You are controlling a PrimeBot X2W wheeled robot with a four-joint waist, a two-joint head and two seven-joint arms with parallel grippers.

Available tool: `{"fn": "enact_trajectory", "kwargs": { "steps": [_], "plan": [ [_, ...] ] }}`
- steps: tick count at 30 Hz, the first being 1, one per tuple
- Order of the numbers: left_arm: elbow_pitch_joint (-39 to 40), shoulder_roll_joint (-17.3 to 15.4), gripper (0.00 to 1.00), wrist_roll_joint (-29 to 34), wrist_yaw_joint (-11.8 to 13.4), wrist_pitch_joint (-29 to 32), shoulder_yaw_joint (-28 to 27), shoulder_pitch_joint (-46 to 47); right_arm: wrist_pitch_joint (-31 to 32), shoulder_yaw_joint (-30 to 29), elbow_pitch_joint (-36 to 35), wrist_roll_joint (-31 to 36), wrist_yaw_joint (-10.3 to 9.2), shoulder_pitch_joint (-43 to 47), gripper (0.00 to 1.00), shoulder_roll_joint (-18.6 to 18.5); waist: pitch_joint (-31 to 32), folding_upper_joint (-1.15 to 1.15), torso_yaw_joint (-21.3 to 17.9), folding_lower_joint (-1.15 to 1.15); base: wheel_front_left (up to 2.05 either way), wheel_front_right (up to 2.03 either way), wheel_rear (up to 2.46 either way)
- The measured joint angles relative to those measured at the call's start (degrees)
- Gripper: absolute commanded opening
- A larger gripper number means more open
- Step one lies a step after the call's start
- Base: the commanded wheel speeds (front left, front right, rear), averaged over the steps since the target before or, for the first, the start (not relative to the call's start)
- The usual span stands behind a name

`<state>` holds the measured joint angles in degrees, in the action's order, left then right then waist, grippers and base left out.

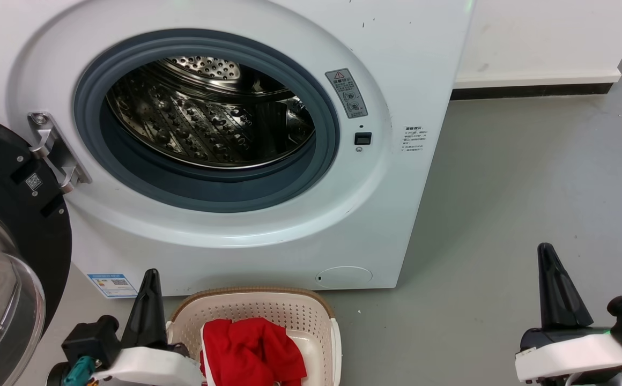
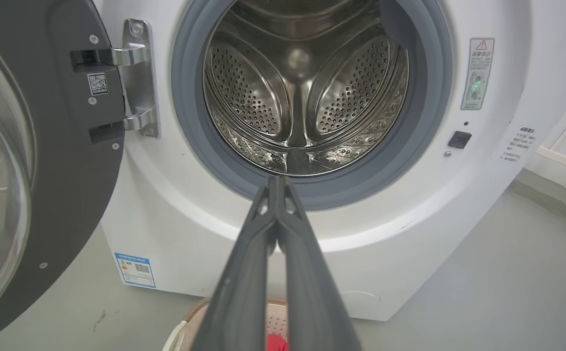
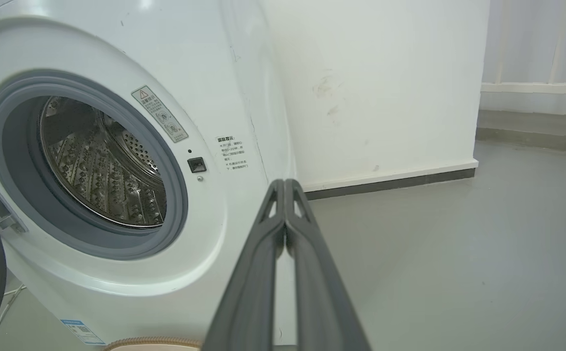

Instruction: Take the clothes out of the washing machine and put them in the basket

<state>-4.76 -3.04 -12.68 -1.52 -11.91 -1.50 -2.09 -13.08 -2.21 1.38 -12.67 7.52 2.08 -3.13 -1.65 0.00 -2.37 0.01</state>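
The red clothes lie heaped in the basket, toward its left wall, just right of the left pincer, which is clenched on nothing. The right pincer, also clenched and empty, stands well apart over the grey floor. The basket stands on the floor before the washing machine, whose door is open. The head view cuts off the basket's near side and the clothes' lower part.
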Motion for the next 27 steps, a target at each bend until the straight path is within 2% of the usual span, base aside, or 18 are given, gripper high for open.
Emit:
{"fn": "enact_trajectory", "kwargs": {
  "steps": [27],
  "plan": [
    [-2.9, 0.0, 0.00, -27.0, -2.0, 6.1, -1.4, 2.4, 5.3, 0.3, 4.3, -28.4, -0.01, -2.2, 0.00, -0.9, 0.3, 0.00, 0.5, 0.00, 0.00, 0.00, 0.00]
  ]
}}
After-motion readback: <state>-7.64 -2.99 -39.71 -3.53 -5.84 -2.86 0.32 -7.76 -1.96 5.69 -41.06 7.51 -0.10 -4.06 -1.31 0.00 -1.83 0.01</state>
